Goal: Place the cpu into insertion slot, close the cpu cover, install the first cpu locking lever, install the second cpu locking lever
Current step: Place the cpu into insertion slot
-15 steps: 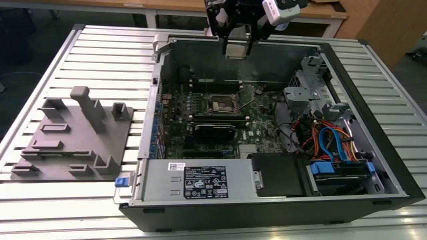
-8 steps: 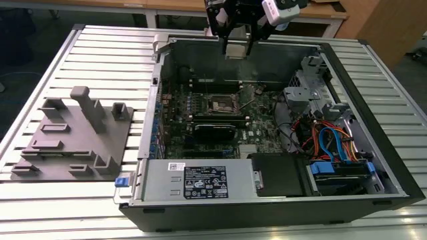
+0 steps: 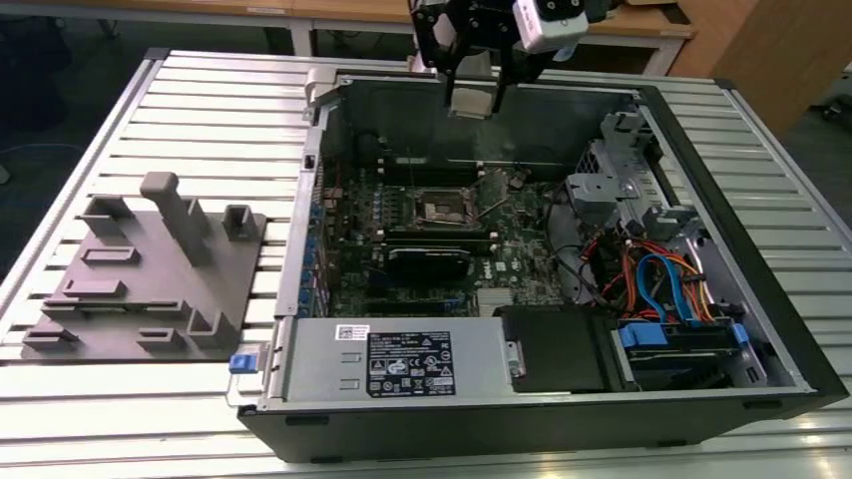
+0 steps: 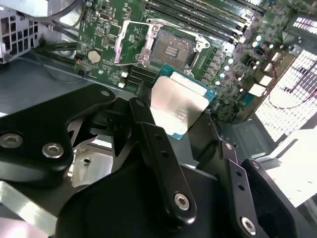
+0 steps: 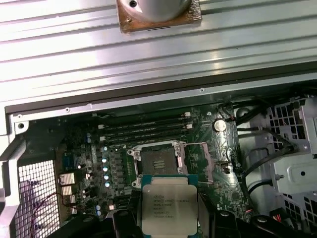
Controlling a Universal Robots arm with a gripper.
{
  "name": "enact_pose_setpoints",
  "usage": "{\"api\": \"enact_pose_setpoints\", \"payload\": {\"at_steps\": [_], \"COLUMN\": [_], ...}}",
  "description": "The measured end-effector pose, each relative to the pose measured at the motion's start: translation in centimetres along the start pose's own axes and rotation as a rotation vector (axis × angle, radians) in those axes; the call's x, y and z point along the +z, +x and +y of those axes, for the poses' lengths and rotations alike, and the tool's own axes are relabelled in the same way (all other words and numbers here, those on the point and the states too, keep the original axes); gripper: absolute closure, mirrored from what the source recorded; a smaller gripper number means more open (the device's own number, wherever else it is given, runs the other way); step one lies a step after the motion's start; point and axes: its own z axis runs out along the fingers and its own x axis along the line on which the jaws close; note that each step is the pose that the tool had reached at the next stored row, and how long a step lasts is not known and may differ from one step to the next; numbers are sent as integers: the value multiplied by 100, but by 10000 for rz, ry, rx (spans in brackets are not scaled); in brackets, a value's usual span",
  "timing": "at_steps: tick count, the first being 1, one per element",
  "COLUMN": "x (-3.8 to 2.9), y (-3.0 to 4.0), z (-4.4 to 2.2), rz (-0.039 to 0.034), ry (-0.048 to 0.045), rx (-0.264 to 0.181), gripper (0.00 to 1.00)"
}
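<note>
Exterior view: open PC case (image 3: 745, 329) lies on its side on a slatted metal table (image 3: 213, 100), with a grey fixture (image 3: 147, 269) on the table at the exterior view's left of the case. The gripper (image 3: 476, 100) hangs over the far wall of the case, pinching the cpu (image 3: 469, 103). The cpu is up in the air, clear of the green board (image 3: 513, 239) and not seated. The slot (image 3: 440, 208) sits mid-board, dark centre exposed. A labelled power supply (image 3: 386, 364) lies along the near edge; blue and orange cables (image 3: 665, 279) are at the exterior view's right. Second wrist view: the black fingers (image 4: 153, 144) clamp the cpu (image 4: 181, 106) on two opposite edges, metal top facing the camera, chip slightly tilted. The slot (image 4: 171, 49) is beyond it, apart, with nothing in it. The cover (image 4: 130, 43) is swung open, standing off one side of the slot, with board showing through its frame. A coin cell (image 4: 93, 56) is near the cover, and memory slots (image 4: 198, 20) run past the slot's far side. The levers are released. First wrist view: looking down on the board, the cpu (image 5: 168, 208) is in the foreground between the fingers (image 5: 124, 223), partly overlapping the edge of the slot (image 5: 157, 161) in the picture. The open cover (image 5: 198, 161) is beside the slot, the coin cell (image 5: 219, 125) is near it, and the memory slots (image 5: 143, 131) sit between the slot and the case wall.
</note>
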Motion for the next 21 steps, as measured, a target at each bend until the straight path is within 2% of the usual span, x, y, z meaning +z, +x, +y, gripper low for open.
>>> {"api": "enact_pose_setpoints", "payload": {"at_steps": [10,12,14,17,21], "x": [0,0,4,7,7], "y": [0,1,0,0,0], "z": [0,0,0,-1,-1], "rz": [-4,-17,-70,-117,-125], "ry": [0,1,-8,-18,-21], "rx": [28,167,776,1293,1388], "gripper": [46,46,46,46,46]}}
